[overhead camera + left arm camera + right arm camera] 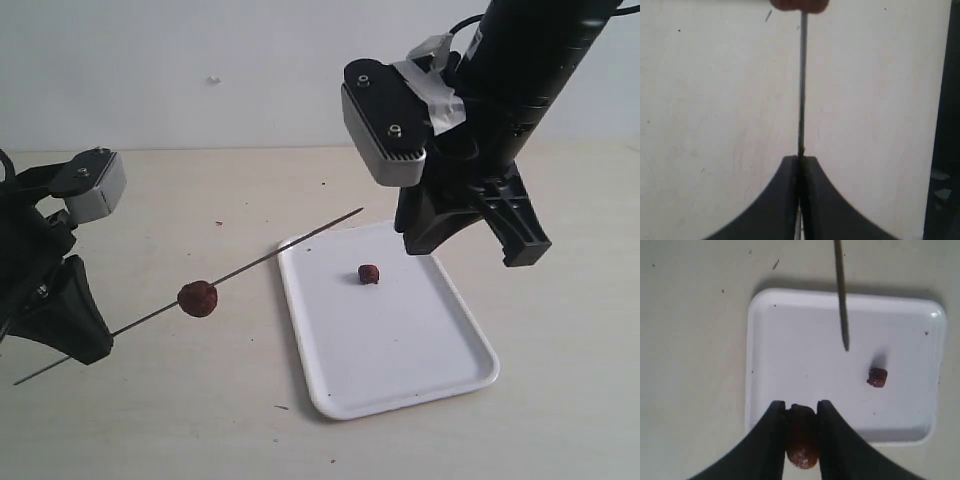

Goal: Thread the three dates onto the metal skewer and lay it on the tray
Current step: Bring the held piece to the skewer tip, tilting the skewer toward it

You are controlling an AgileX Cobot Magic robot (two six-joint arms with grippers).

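Observation:
My left gripper (800, 159) is shut on the metal skewer (270, 256), holding it raised and slanting toward the tray (400, 375). One date (198, 298) is threaded on the rod a short way out from the left fingers; the left wrist view shows it (799, 4) at the frame edge along the skewer (802, 80). A second date (369, 273) lies on the tray. My right gripper (801, 407) hangs above the tray (790, 340), shut on a third date (801, 437). The skewer tip (845, 342) points over the tray, apart from that held date, with the lying date (877, 377) beyond.
The pale tabletop (200, 420) carries small dark specks (219, 223) near the skewer. A white wall (200, 60) rises behind the table. The right arm's camera housing (385, 120) hangs over the tray's far end.

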